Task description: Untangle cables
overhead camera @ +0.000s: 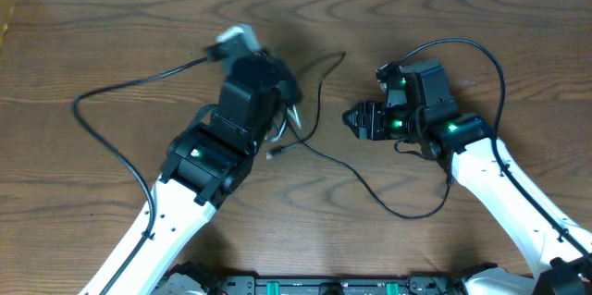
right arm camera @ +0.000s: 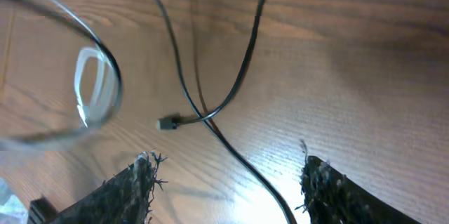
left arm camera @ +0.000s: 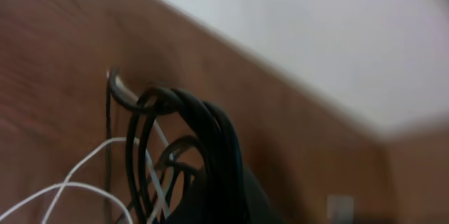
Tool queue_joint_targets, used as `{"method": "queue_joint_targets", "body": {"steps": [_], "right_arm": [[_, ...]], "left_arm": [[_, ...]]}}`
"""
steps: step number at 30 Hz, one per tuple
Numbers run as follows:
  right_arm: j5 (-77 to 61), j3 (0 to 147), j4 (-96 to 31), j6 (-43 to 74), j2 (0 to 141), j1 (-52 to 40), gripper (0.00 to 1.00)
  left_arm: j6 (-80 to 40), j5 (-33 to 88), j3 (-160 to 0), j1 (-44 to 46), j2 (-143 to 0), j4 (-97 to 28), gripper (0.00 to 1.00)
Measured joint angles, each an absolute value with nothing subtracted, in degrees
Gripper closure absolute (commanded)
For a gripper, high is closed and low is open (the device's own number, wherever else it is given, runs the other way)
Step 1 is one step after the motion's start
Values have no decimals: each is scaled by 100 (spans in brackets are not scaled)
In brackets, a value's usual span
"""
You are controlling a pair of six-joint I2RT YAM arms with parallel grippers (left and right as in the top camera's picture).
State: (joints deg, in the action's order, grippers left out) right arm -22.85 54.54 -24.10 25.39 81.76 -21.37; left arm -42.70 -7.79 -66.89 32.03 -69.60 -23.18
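- Left claw [overhead camera: 289, 110] pressed together mid-bench; short white cord [left arm camera: 83, 162] and long thin black cord [right arm camera: 243, 62] bunched in loops at it.
- Right claw [right arm camera: 228, 182] spread, raised well off the bench, to the right of black cord's crossing.
- Brown wooden bench [overhead camera: 518, 8]: bare wood toward far edge, left and right.

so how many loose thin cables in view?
2: long thin black cable across the wooden table; shorter thin white cable dangling by the left arm, partly hidden.
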Motion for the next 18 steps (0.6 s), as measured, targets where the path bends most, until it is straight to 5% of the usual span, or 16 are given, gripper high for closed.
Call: {"method": "queue_joint_targets", "body": {"steps": [18], "right_arm": [[-4917,5454,-1599,1767,8167,-1323,30]], "left_arm": [[-460,3094,-6689,3203,-6960,-2786,92]]}}
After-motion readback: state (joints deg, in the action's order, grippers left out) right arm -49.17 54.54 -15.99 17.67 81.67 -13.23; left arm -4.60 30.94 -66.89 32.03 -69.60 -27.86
